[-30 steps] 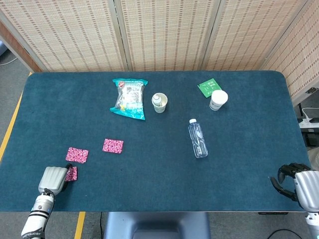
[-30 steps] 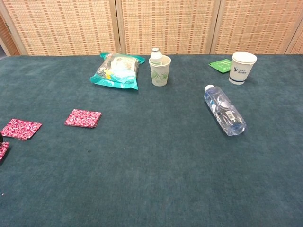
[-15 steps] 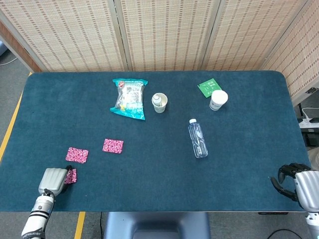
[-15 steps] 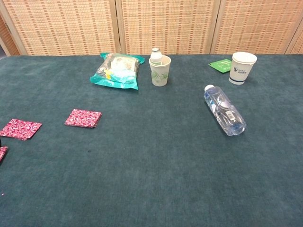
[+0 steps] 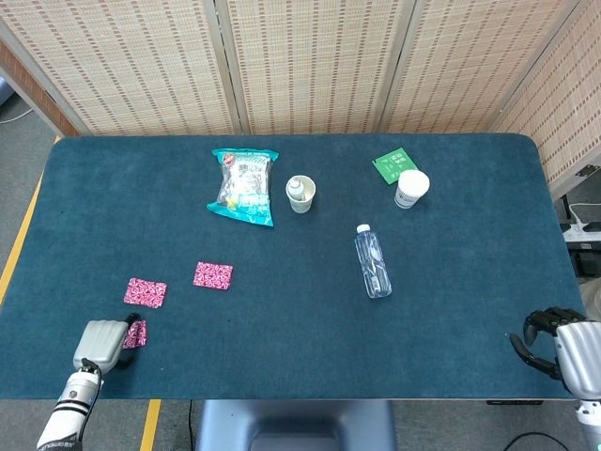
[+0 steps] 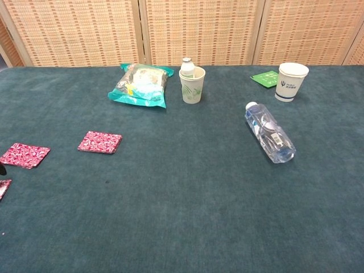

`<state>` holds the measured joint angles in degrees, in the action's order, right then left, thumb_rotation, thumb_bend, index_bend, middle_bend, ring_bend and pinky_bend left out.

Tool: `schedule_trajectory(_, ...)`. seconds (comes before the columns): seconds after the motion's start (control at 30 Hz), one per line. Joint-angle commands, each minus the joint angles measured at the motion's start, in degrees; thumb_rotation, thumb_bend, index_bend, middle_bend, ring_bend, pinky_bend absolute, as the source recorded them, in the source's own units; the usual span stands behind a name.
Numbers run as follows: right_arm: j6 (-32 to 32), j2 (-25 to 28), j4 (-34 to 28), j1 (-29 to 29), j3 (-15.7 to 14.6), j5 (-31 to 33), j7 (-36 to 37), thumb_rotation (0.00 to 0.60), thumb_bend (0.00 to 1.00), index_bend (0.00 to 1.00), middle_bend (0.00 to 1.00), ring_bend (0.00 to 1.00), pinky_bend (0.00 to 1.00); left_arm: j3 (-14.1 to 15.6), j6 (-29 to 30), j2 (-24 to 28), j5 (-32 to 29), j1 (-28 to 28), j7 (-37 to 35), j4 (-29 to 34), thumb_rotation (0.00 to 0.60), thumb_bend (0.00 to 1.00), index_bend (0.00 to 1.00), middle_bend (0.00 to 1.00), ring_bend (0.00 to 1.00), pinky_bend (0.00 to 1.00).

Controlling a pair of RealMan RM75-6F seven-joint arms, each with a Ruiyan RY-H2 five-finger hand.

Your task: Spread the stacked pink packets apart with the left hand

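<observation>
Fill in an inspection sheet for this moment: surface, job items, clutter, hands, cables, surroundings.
Surface: dark teal cloth-covered table, no spills seen.
Job's things: three pink packets, not stacked; two lie flat and apart, the third packet sits partly under the left hand.
Clutter: snack bag, paper cup with a small bottle in it, white cup, green packet, water bottle lying on its side.
Hands: left hand rests on the third packet at the near edge; right hand off the near right corner, fingers curled, holding nothing.
Cables: some on the floor at far right.
Surroundings: woven folding screen behind the table.
</observation>
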<state>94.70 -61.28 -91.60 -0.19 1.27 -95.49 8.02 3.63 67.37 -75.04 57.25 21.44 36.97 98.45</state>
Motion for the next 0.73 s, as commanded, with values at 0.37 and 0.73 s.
schedule_trajectory(0.37,-0.5,0.0,-0.1,0.2,0.1,0.3,-0.2,0.600,0.24,0.74,0.68,0.56,0.58,-0.9,15.0,0.6,23.9,-4.6,-14.9,-4.1,0.600,0.23,0.25,0.76,0.84,0.93)
schedule_trajectory(0.73,-1.1,-0.7,0.0,0.3,0.1,0.7,-1.9,0.600,0.24,0.74,0.68,0.56,0.58,-1.3,14.4,3.4,24.7,-6.5,-20.8,-4.3,0.600,0.27,0.24,0.41,0.44,0.51)
